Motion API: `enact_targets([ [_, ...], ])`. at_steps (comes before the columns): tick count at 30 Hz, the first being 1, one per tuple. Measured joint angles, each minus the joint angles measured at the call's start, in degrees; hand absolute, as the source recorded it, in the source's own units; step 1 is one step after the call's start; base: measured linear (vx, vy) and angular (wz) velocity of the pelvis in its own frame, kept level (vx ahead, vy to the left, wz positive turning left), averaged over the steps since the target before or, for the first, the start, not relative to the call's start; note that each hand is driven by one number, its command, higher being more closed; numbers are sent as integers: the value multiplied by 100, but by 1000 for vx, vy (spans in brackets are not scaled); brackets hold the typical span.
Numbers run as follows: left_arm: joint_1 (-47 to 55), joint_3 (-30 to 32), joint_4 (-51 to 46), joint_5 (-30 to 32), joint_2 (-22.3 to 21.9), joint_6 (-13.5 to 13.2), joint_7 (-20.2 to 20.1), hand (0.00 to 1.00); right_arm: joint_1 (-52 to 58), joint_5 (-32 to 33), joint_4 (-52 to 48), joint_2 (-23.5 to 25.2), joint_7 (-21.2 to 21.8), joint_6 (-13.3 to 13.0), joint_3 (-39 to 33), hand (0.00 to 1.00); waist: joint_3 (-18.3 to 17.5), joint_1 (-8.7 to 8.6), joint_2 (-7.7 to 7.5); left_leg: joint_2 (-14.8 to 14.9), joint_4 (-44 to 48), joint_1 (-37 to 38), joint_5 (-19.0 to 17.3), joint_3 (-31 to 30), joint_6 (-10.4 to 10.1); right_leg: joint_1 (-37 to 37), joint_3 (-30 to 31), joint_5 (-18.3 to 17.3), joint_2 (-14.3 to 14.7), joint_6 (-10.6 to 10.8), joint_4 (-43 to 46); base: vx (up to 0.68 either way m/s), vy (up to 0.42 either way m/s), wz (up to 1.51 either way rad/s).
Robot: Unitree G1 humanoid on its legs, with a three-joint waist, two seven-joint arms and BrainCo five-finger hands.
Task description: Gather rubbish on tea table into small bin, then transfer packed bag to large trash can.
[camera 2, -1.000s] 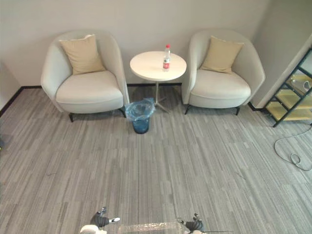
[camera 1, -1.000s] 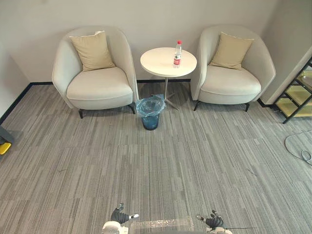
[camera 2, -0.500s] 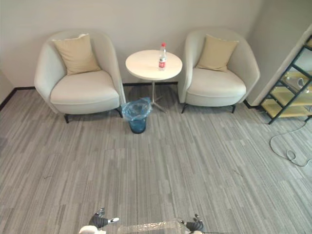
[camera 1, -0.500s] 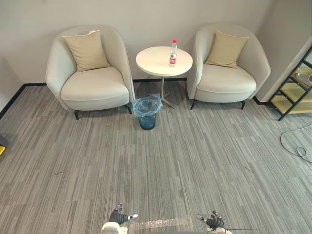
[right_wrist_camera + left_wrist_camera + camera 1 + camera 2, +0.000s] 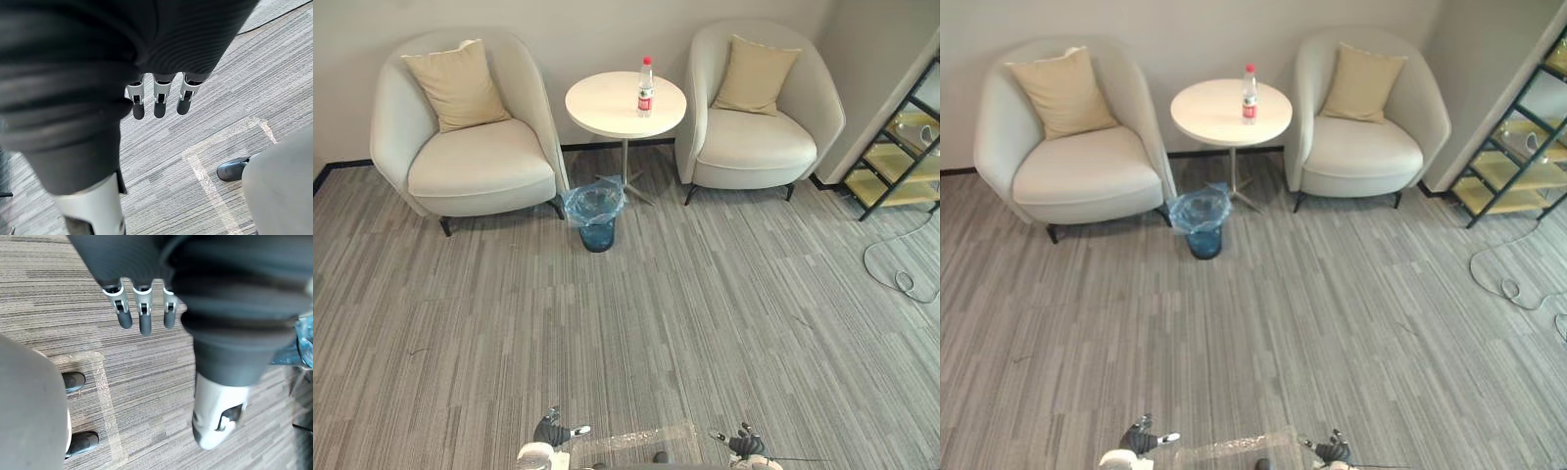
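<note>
There were two cream armchairs, two tan cushions, one round white tea table, one red-capped bottle, one small bin with one blue bag, and one black shelf rack.

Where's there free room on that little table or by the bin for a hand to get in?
The table is bare on its left half; the bottle stands right of its middle, leaving a narrower strip toward the right armchair. The bin is hemmed by the left armchair and the table's leg; its near side is open carpet.
</note>
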Motion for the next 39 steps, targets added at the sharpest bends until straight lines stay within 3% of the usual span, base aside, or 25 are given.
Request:
enact_targets([
  [2,-7,2,-1,-1,-7,0,2,0,0,1,-11,1,6,0,-54,0,17,-8,26,14,5,-1,-7,-65,-12,24,-115,-14,8,-3,2,25,-44,19],
  [4,-27,103,-29,-10,-24,-3,7,0,-2,22,-1,6,9,-2,-111,0,90,-6,16,54,447,-151,-276,-80,-81,40,-150,-193,4,-105,143,15,-41,13],
  [6,-33,276,-161,-59,-79,2,16,0,-12,140,-69,-14,0,-38,-117,0,248,11,64,218,1934,-707,-718,-68,-327,37,-224,-531,4,-195,513,-7,-53,16],
  [9,28,546,-596,-120,-174,1,22,0,51,318,-321,10,-23,-49,-105,0,430,61,83,497,4167,-1654,-594,-33,-435,66,-184,-936,-2,-338,999,5,-49,3],
  [11,90,661,-737,-130,-238,-9,36,0,113,392,-482,4,-82,-47,-117,0,466,72,165,656,4769,-1971,-800,53,-324,199,-128,-1062,-16,-405,1129,138,11,-8],
  [13,89,656,-816,-136,-257,-15,54,0,111,430,-486,9,-120,-44,-114,0,464,95,159,683,4648,-2291,-962,143,-243,269,-67,-1162,-147,-372,1128,201,81,-19],
  [14,87,655,-839,-180,-280,-29,55,0,99,468,-486,10,-133,-43,-114,0,458,185,143,619,4144,-2474,-956,178,-220,260,31,-1234,-281,-290,1112,259,173,-44],
  [16,77,654,-867,-221,-287,-41,61,0,50,466,-481,1,-160,-43,-112,0,458,285,143,474,3058,-2531,-682,148,-278,258,216,-1337,-451,-146,1074,305,210,-55],
  [17,100,652,-850,-256,-301,-45,70,0,1,465,-467,-21,-161,-41,-105,0,428,313,192,399,2178,-2450,-292,-100,-313,268,373,-1470,-510,-11,1078,401,283,-67],
  [18,104,665,-848,-299,-287,-42,65,0,-36,458,-462,-1,-161,-19,-92,0,389,344,125,294,2222,-2393,4,6,-118,306,501,-1578,-647,77,1100,436,287,-63],
  [20,110,677,-857,-296,-194,-36,69,0,1,440,-499,148,-154,-5,-11,0,292,350,-89,202,2366,-2367,-303,276,-14,185,534,-1593,-827,154,1474,460,216,-43],
  [21,102,675,-854,-296,-181,-34,67,0,-4,429,-502,169,-152,-4,8,0,296,354,-105,199,2402,-2333,-335,324,20,140,538,-1591,-840,159,1633,497,202,-48],
  [22,50,660,-788,-295,-150,-20,67,0,-11,340,-519,194,-139,-1,29,0,309,375,-154,182,2377,-2049,-464,496,114,-67,550,-1582,-898,191,2380,460,184,-49],
  [24,7,461,-716,-274,-116,10,65,0,20,322,-698,213,-88,3,52,0,332,337,-171,122,1989,-1287,-577,600,231,-844,434,-1438,-953,728,4617,473,159,-48],
  [25,-7,398,-699,-270,-113,8,60,0,16,313,-717,209,-66,-2,51,0,345,319,-157,118,1886,-1117,-608,602,233,-1008,290,-1455,-985,737,5025,378,96,-27],
  [26,-61,309,-644,-268,-116,11,55,0,-22,282,-730,191,-40,-13,50,0,394,319,-133,115,1667,-767,-642,607,227,-1197,-18,-1525,-1071,620,5481,355,71,-25],
  [27,-103,198,-568,-251,-130,13,48,0,-86,197,-707,169,-30,-7,49,0,444,286,-80,135,1285,-232,-641,669,225,-1409,-735,-1680,-1327,376,5642,421,59,-21],
  [29,-109,202,-563,-220,-168,11,42,0,-97,109,-708,173,-26,-13,49,0,439,266,-95,217,1151,61,-641,718,225,-1570,-1261,-1776,-1437,215,5371,349,-7,-8],
  [31,-167,184,-449,-219,-188,12,31,0,-125,107,-697,156,-16,-19,48,0,441,229,-91,415,1138,230,-641,682,224,-1848,-1678,-1762,-1364,180,4621,383,-142,9],
  [33,-183,115,-374,-204,-145,8,27,0,-190,106,-660,118,-13,-8,50,0,443,176,-96,543,1108,318,-642,537,217,-2127,-1661,-1338,-1099,136,3572,366,-198,19],
  [34,-202,84,-348,-161,-109,6,29,0,-169,106,-609,105,-13,-9,55,0,426,158,-157,482,1098,422,-678,455,36,-2126,-1543,-516,-964,-57,2683,330,-179,23],
  [35,-216,103,-280,-104,-65,12,27,0,-144,112,-528,53,11,-1,51,0,441,117,-240,447,1106,530,-786,306,-164,-2142,-1366,29,-952,-166,2563,396,-222,12],
  [36,-253,122,-213,-102,-171,12,46,0,-213,105,-447,-78,5,-5,49,0,459,113,3,589,1077,637,-823,209,-230,-2142,-1435,-40,-844,-232,2730,368,-226,-1],
  [38,-267,145,-175,-96,-356,1,47,0,-218,106,-419,-270,-4,8,45,0,442,48,284,750,1249,565,-627,-4,-549,-2111,-1539,-405,-738,-235,2800,386,-259,-3],
  [39,-266,203,-167,-98,-410,5,47,0,-229,115,-432,-256,-4,5,-10,0,462,7,344,816,1553,454,-593,-106,-608,-2016,-1591,-482,-664,-289,2768,283,-207,11],
])
